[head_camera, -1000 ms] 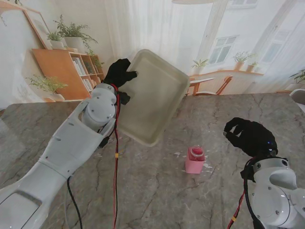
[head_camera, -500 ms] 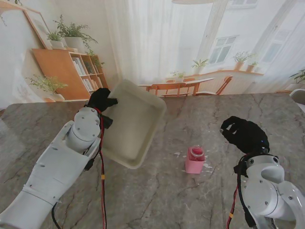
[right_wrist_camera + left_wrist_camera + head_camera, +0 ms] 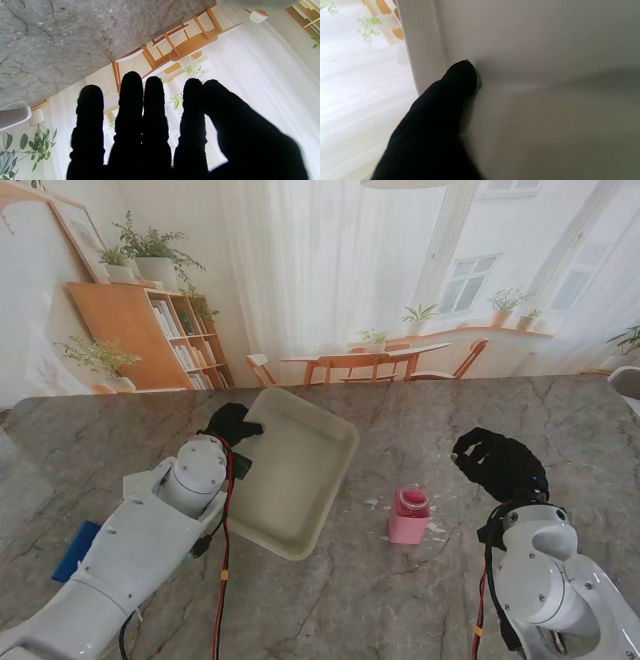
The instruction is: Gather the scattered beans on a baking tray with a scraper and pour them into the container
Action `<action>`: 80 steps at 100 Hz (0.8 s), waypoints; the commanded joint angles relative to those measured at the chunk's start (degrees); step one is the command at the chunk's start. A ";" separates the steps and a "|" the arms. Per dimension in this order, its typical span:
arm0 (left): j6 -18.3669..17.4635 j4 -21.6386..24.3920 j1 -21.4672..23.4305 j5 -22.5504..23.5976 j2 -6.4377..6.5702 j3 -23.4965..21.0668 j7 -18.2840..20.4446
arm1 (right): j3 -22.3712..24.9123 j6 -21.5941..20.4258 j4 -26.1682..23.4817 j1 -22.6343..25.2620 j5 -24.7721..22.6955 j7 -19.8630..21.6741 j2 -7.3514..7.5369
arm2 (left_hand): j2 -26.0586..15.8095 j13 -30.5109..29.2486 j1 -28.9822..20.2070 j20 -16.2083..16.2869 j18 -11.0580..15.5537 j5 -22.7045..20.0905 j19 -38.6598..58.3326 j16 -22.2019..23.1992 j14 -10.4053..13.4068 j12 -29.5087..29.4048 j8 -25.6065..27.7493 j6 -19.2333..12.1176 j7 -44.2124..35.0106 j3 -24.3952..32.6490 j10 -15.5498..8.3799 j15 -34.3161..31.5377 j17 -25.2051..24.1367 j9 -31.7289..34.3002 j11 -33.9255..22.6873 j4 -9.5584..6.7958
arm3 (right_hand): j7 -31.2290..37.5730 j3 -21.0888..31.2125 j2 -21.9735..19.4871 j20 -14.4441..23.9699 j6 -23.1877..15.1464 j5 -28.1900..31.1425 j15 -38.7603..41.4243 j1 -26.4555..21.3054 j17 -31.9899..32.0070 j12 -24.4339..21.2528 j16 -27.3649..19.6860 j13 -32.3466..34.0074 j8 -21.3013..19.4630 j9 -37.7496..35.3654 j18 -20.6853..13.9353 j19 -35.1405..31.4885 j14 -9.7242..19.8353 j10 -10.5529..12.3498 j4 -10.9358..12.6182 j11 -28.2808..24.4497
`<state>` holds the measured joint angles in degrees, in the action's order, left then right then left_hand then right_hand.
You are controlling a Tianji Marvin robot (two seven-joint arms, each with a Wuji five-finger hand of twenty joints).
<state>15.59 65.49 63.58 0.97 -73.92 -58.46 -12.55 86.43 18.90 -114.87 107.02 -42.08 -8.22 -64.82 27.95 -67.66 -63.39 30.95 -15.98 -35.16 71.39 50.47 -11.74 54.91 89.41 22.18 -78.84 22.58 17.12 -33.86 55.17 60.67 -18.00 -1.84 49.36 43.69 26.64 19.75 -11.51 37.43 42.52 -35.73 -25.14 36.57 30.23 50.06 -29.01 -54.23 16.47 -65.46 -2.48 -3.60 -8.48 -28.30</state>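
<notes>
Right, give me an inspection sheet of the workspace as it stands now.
Surface: grey marble table, pale specks around the container.
Job's things: baking tray looks empty, tilted; pink container upright to its right; scraper nothing seen.
Clutter: blue object at the left edge.
Hands: left hand grips the tray's rim; right hand holds nothing, fingers part curled.
Cables: red cable along the left arm, another at the right wrist.
Surroundings: bookshelf, plants, curtains, dining furniture.
</notes>
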 commanded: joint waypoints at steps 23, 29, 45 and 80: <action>-3.90 -5.76 -3.06 -2.47 -2.48 4.32 1.08 | -0.95 -0.57 1.92 -0.73 1.13 1.10 -0.35 | -5.11 -2.34 -5.13 0.49 17.57 6.53 7.17 0.75 10.21 -2.00 -1.54 -1.41 16.23 -7.41 -3.00 -1.08 2.26 -0.90 -2.64 2.78 | 0.40 1.48 0.81 0.37 -0.98 -1.52 -0.10 0.32 0.72 -0.09 -0.41 -0.65 1.12 0.74 0.00 -0.37 0.53 0.35 -2.12 0.09; -4.46 -6.79 -3.66 -2.96 -2.81 5.09 1.32 | -1.02 -0.63 1.98 -0.81 1.14 1.18 -0.34 | -6.01 -1.97 -5.94 0.54 17.21 7.67 6.47 1.04 9.82 -3.22 -4.58 -2.47 19.93 -10.07 -2.90 -0.48 2.12 -1.90 -3.35 2.65 | 0.44 1.52 0.81 0.38 -0.89 -1.49 -0.09 0.29 0.69 -0.08 -0.41 -0.61 1.09 0.74 -0.05 -0.39 0.63 0.43 -2.11 0.07; -5.81 -10.08 -5.20 -3.69 -3.61 7.04 2.25 | -1.41 -0.82 2.61 -1.25 1.64 1.52 -0.28 | -5.67 -0.49 -6.39 0.19 15.55 8.74 4.51 0.86 8.40 -6.48 -9.01 -3.04 24.92 -12.04 -1.88 0.78 1.56 -4.15 -2.24 3.04 | 0.49 1.53 0.82 0.39 -0.95 -1.40 -0.07 0.28 0.77 -0.06 -0.40 -0.65 1.06 0.78 -0.03 -0.38 0.59 0.40 -2.13 0.06; -6.24 -11.90 -5.87 -3.25 -3.38 8.52 4.88 | -1.86 -1.03 3.80 -1.96 2.40 2.15 -0.19 | -13.55 15.96 -2.16 0.86 3.10 7.01 -12.90 -9.97 -1.43 -27.63 -31.86 -3.71 55.06 -20.03 1.55 8.67 -10.07 -15.51 2.43 2.48 | 0.38 1.54 0.78 0.41 -0.95 -1.57 -0.03 0.24 0.82 -0.06 -0.39 -0.70 1.13 0.85 -0.04 -0.39 0.50 0.33 -2.12 0.04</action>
<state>9.24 53.72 57.94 -1.65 -77.16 -50.27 -8.63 84.77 17.83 -111.34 105.01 -39.87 -6.65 -64.87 17.90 -54.01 -65.58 30.33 -13.67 -27.48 59.56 42.55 -12.58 28.53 61.53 19.71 -27.91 4.67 18.39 -25.69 46.22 46.34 -16.62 -1.93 49.36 43.69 26.64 19.75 -11.51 37.43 42.53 -35.73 -25.12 36.57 30.23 50.06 -29.00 -54.22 16.51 -65.46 -2.55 -3.72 -8.48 -28.30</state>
